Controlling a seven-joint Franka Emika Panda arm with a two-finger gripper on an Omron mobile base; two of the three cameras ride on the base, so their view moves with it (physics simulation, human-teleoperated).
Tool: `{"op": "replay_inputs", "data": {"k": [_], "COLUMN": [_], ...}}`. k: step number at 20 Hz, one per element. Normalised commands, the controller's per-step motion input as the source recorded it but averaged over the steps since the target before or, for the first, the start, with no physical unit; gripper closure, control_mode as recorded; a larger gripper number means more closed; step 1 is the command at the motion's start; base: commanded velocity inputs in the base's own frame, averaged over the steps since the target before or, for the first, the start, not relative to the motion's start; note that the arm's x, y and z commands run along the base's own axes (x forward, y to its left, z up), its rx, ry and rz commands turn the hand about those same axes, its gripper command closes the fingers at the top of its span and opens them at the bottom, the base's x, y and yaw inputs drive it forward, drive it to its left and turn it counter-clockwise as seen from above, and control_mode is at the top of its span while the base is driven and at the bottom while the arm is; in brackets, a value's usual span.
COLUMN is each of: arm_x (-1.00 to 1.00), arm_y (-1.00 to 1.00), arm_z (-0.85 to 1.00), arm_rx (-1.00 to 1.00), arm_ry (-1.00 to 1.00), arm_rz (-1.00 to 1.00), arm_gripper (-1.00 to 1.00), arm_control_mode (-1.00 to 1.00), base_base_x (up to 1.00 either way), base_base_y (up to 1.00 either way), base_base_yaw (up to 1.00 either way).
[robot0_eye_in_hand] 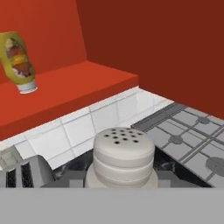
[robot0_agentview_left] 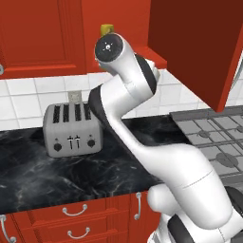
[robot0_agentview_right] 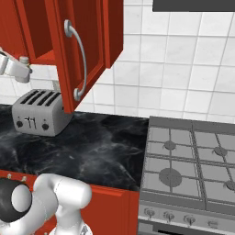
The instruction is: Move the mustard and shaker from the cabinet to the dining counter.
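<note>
Right at the hand camera sits the shaker [robot0_eye_in_hand: 124, 158], its perforated pale cap up close, held low between the gripper's tips out past the front edge of the red cabinet [robot0_eye_in_hand: 65, 85] shelf. The mustard [robot0_eye_in_hand: 18, 61] stands cap-down on that shelf, near the back wall. Below are the black counter [robot0_agentview_left: 57, 175] with a silver toaster [robot0_agentview_left: 72, 129] and the stove [robot0_agentview_right: 188, 165].

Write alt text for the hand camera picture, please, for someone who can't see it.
A pale shaker with a holed top sits right in front of the camera, low in the frame. Behind it, the yellow mustard bottle stands cap-down on the red cabinet shelf at upper left. Below are white wall tiles, a toaster and a grey stove.
</note>
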Motion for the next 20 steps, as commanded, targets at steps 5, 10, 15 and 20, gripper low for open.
{"op": "replay_inputs", "data": {"k": [5, 10, 15, 20], "arm_x": [-0.54, -0.43, -0.4, -0.27], "arm_y": [0.04, -0.03, -0.05, -0.05], "arm_z": [-0.22, -0.43, -0.42, -0.36], "arm_rx": [0.08, 0.1, 0.09, 0.05], "arm_ry": [0.02, 0.05, 0.0, 0.1], "arm_rz": [0.0, 0.0, 0.0, 0.0], "arm_gripper": [1.0, 1.0, 1.0, 1.0], "arm_control_mode": [-1.0, -1.0, -1.0, -1.0], "base_base_x": [0.0, 0.0, 0.0, 0.0], "base_base_y": [0.0, 0.0, 0.0, 0.0], "base_base_yaw": [0.0, 0.0, 0.0, 0.0]}}
